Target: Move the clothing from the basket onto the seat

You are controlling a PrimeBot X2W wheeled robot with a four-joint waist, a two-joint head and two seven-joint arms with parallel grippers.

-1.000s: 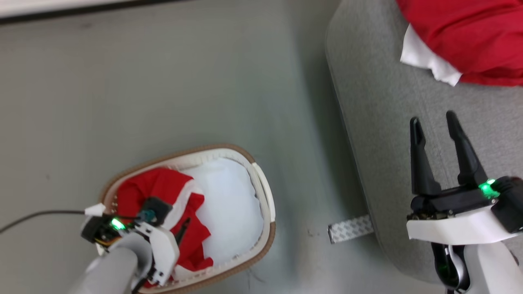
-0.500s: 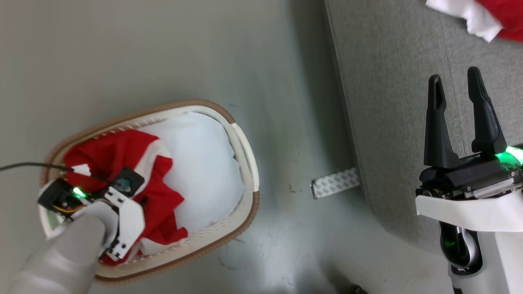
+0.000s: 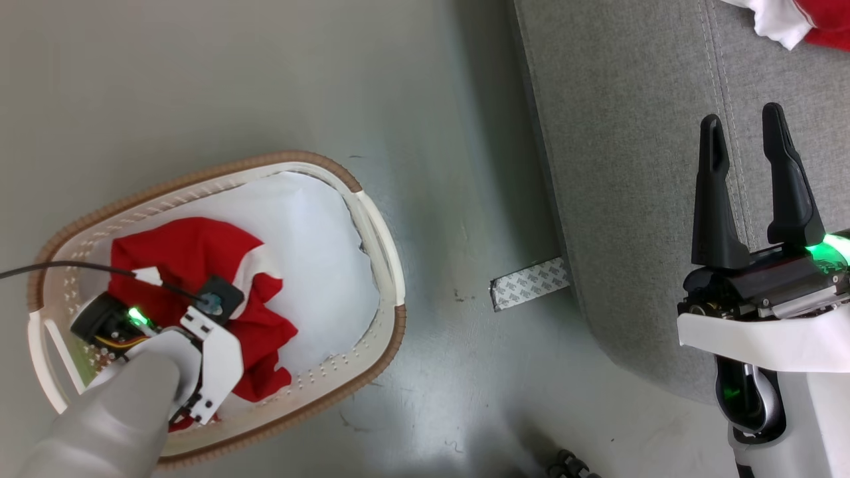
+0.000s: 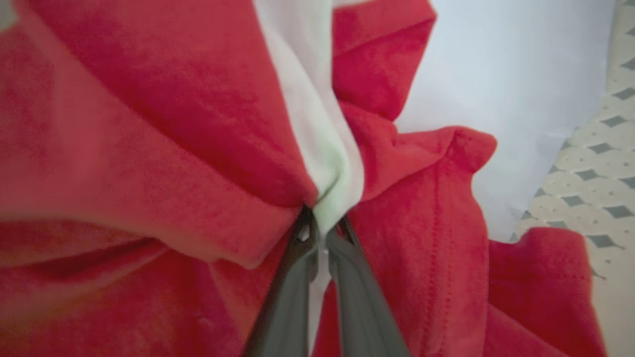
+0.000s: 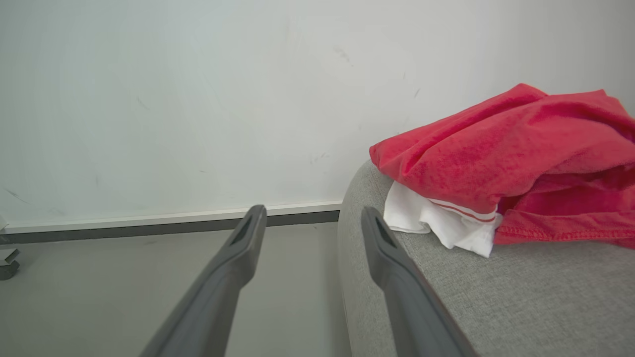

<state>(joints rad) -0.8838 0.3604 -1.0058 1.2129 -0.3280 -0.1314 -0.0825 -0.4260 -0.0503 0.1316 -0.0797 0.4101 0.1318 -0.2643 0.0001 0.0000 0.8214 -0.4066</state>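
At left claw point(image 4: 322, 225) tips: fingers pressed together, pinching a red-and-white fold of the clothing point(image 4: 198, 124).
Around left claw: basket point(image 3: 372, 232); the clothing lies inside it, under the claw.
Right claw point(image 3: 744, 123): spread, holding nothing, above the seat point(image 3: 631, 166) edge.
Ahead of right claw: second garment point(image 5: 496, 148), lying on the seat.

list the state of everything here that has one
basket: on the floor, red garment inside
basket garment: crumpled, pinched at a fold
seat: red garment on it
seat garment: crumpled, lying loose
left gripper: shut on basket garment
right gripper: open, empty
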